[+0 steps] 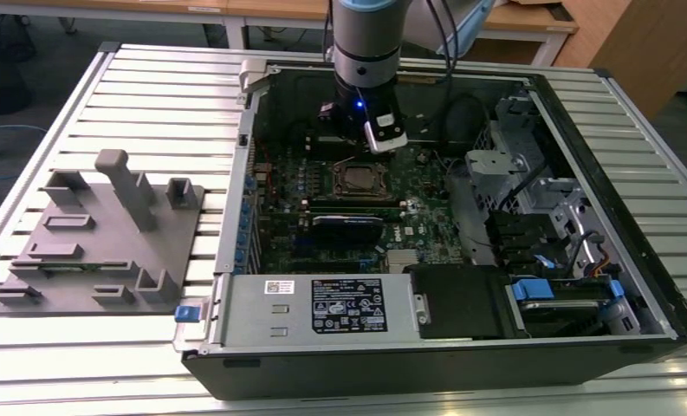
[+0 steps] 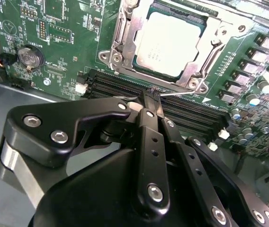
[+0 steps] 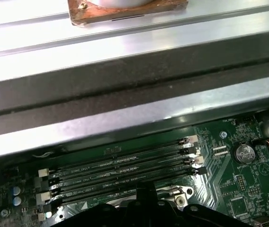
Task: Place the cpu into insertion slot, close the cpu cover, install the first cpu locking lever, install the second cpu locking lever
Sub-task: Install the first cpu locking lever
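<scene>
1. Right now the gripper point(image 1: 380, 146) hangs low inside the open computer case point(image 1: 620, 186), over the green motherboard point(image 1: 430, 195), just at the far edge of the insertion slot point(image 1: 356, 178).
2. In the second wrist view its fingers point(image 2: 146, 142) are pressed together, tips meeting at a thin silver locking lever point(image 2: 182, 93) that runs along the slot's rim beside the black memory slots point(image 2: 106, 87). Whether the lever is actually pinched, I cannot tell.
3. The cpu point(image 2: 170, 42) lies flat in the insertion slot, silver top up.
4. The cpu cover point(image 2: 127, 28) is down, framing the chip through its window.
5. Another lever point(image 2: 214, 52) lies along the adjoining side of the slot.
6. A coin battery point(image 2: 29, 56) sits on the board, well apart from the slot.
7. On the exterior view's left, a grey fixture point(image 1: 100, 234) rests on the slatted table point(image 1: 146, 87) beside the case.
</scene>
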Robot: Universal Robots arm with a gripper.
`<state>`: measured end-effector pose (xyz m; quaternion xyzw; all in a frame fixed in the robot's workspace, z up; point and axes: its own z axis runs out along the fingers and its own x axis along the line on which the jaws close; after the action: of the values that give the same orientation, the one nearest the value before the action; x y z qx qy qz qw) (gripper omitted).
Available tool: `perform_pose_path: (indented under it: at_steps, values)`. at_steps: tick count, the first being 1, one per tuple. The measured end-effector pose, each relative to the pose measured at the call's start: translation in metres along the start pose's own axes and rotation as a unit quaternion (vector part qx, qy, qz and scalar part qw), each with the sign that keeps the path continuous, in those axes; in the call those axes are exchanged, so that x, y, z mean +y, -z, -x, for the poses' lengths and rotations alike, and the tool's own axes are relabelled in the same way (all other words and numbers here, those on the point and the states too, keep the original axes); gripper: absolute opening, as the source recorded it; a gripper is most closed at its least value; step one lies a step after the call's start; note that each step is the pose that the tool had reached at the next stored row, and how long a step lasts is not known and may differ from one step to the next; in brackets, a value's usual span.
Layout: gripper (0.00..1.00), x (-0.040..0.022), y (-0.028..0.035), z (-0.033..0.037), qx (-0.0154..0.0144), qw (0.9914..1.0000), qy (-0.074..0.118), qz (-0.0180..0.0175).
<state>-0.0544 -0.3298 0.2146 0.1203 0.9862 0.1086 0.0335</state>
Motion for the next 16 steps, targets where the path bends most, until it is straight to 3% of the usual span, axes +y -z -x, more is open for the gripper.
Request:
perform_pose_path:
  at_steps: [11, 16]
  values:
    - [0.11, 0.0044, -0.0027, -0.0013, -0.0064, 0.99959, -0.028, -0.0011]
    - [0.11, 0.0047, -0.0040, -0.0015, -0.0124, 0.99845, -0.054, -0.0021]
